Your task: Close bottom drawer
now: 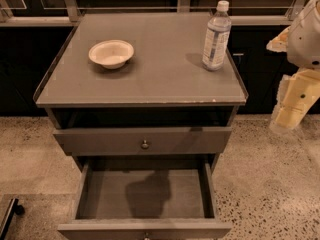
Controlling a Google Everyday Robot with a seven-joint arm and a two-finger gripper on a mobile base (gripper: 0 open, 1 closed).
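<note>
Bottom drawer (100, 194) stands pulled far out of the cabinet (160, 79). It lies well below the gripper (292, 109) and off to its left as you see it, well apart from it. Its box is open to you, with a dark shadow lying across its floor. Its low front runs along the lower edge of the view, where the frame cuts off most of its knob.

The gripper hangs at the right edge of the view, beside the cabinet's right side and above the speckled floor (270, 184), apart from the cabinet. You cannot tell whether it is open or closed, nor whether it has hold of anything.

A little below the gripper's lower end and to its left, the upper drawer (90, 141) sits a little way out, with a round knob (145, 144) at the centre of its front. Higher than the gripper and to its left, the bottle (216, 36) stands upright on the cabinet near the middle of its right edge; of the things on the cabinet it is the nearer to the gripper. The bowl (111, 53) sits farther left again, well apart from the bottle.
</note>
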